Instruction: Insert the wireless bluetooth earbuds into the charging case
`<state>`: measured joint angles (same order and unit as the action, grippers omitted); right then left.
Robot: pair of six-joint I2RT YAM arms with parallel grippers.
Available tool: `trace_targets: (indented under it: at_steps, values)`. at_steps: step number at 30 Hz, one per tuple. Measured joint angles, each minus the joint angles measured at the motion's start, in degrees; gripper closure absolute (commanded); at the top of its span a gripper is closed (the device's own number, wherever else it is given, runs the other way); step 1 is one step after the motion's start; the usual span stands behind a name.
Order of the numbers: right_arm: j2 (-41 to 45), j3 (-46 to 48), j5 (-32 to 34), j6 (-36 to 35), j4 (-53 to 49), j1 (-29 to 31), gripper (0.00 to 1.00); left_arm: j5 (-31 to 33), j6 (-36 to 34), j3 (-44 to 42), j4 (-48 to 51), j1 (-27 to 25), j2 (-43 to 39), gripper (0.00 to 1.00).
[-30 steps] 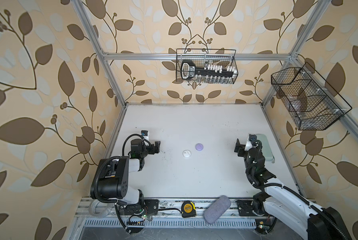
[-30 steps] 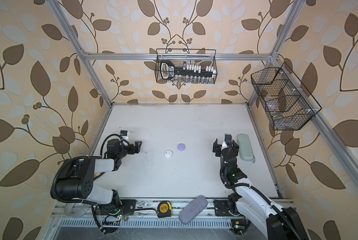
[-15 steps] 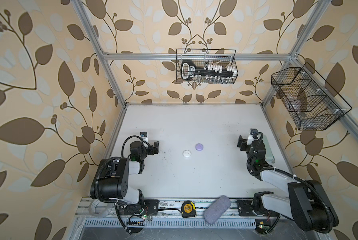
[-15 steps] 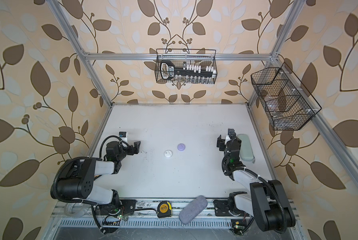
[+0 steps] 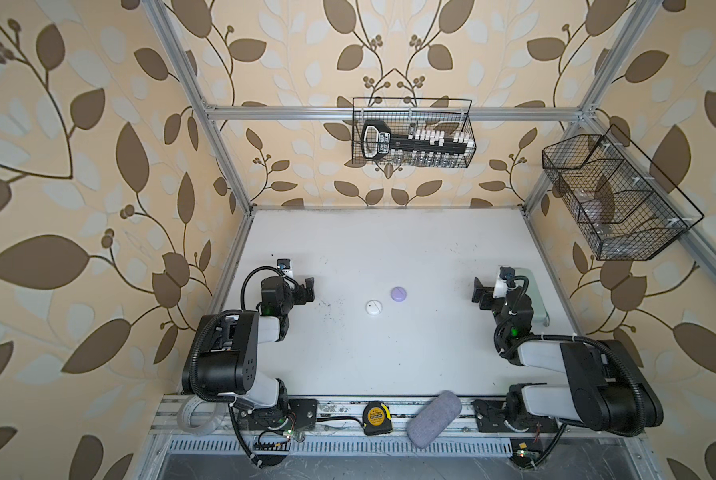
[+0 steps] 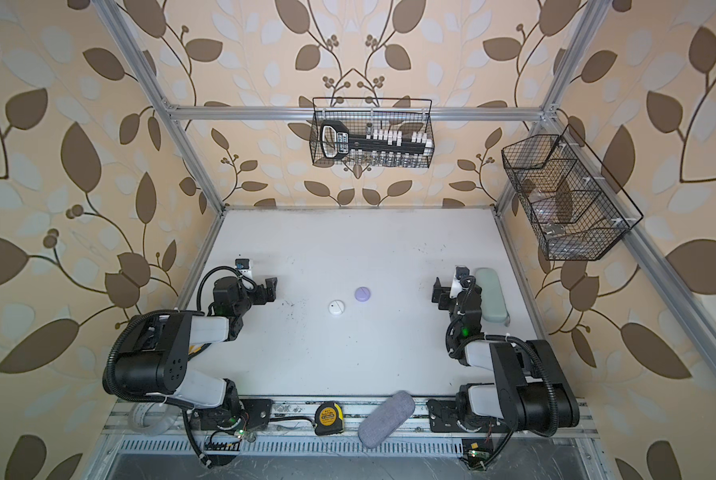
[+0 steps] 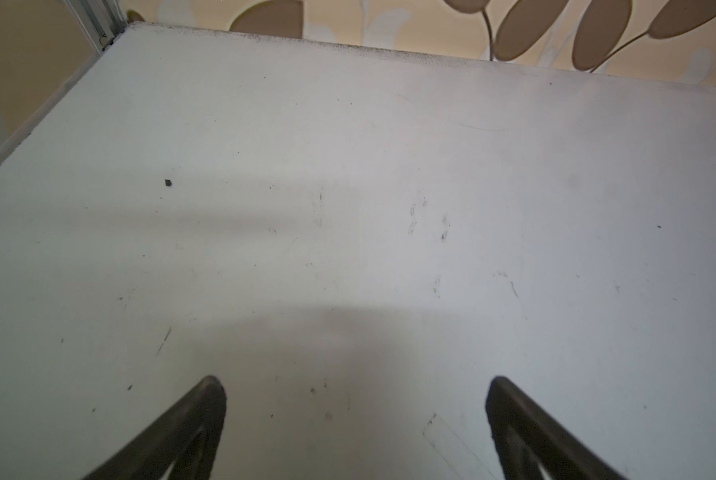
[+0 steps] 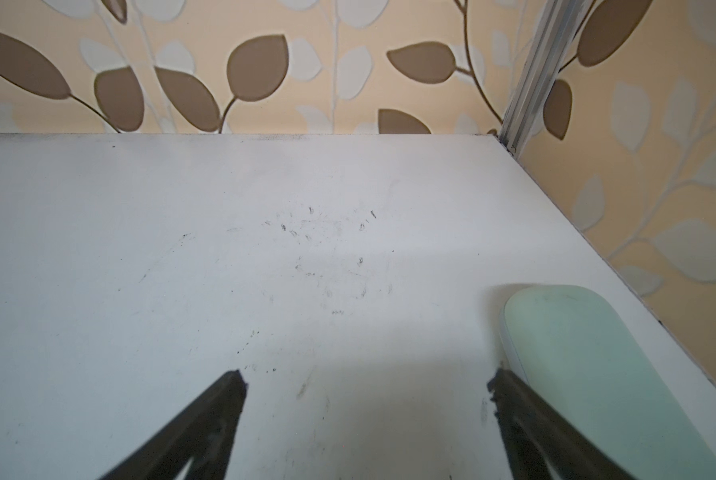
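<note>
Two round puck-like charging cases lie mid-table in both top views, both with lids shut: a white one (image 5: 373, 308) (image 6: 336, 307) and a lavender one (image 5: 398, 294) (image 6: 362, 293). The wireless bluetooth earbuds are hidden from every view. My left gripper (image 5: 300, 287) (image 6: 266, 288) rests low at the table's left, well left of the cases. It is open over bare table (image 7: 354, 382). My right gripper (image 5: 486, 293) (image 6: 442, 293) sits at the right, also open and empty (image 8: 366, 378). Neither wrist view shows a case.
A mint oblong case (image 5: 534, 301) (image 8: 589, 365) lies by the right table edge, just beside my right gripper's outer finger. A grey pouch (image 5: 434, 417) and a yellow tape measure (image 5: 376, 417) sit on the front rail. Wire baskets (image 5: 412, 133) (image 5: 614, 199) hang on the walls.
The right arm has folded back over its base while its gripper stayed beside the mint case, and its jaws spread slightly wider. The left gripper has shifted slightly left; both round cases have not moved.
</note>
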<state>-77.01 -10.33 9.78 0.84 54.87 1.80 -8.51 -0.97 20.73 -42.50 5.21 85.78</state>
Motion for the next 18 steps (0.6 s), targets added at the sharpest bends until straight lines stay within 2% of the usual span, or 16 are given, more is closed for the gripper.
trace_targets:
  at_steps: [18]
  values:
    - [0.0, 0.0, -1.1, 0.2, 0.7, 0.0, 0.0, 5.8, 2.5, 0.3, 2.1, 0.0, 0.0, 0.01]
